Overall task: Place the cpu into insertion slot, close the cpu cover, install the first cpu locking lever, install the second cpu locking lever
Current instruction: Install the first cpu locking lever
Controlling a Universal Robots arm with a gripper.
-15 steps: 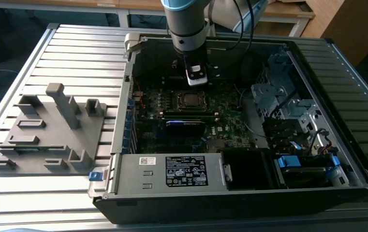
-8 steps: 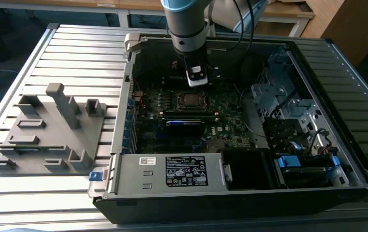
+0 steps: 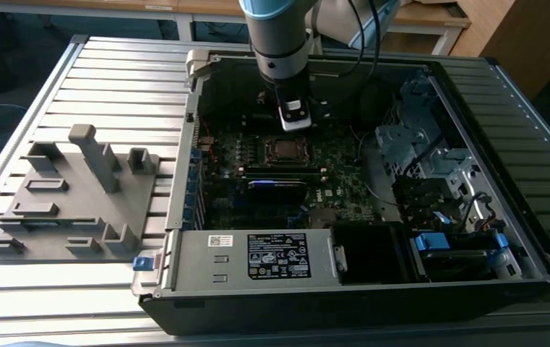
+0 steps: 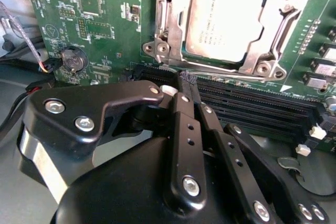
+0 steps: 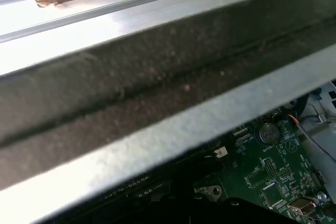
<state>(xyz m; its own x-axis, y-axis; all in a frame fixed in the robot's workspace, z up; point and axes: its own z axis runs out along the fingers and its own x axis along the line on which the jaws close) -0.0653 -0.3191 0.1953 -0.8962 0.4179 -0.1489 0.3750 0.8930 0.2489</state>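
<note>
**Gripper close to the socket, cpu seated, levers in question**

In the second wrist view the gripper (image 4: 185, 81) has its fingers clenched together with nothing between them, the tips just beside the socket edge over the motherboard (image 4: 105, 24). The cpu (image 4: 226, 22) lies flat in the insertion slot and the cpu cover (image 4: 177, 14) seems to lie down around it. I judge therefore that the lever steps are in hand. Whether the locking lever (image 4: 286, 24) is latched, I cannot tell. Moving such a thin bar calls for an exact push with the closed tips, without slipping onto the board.
</note>
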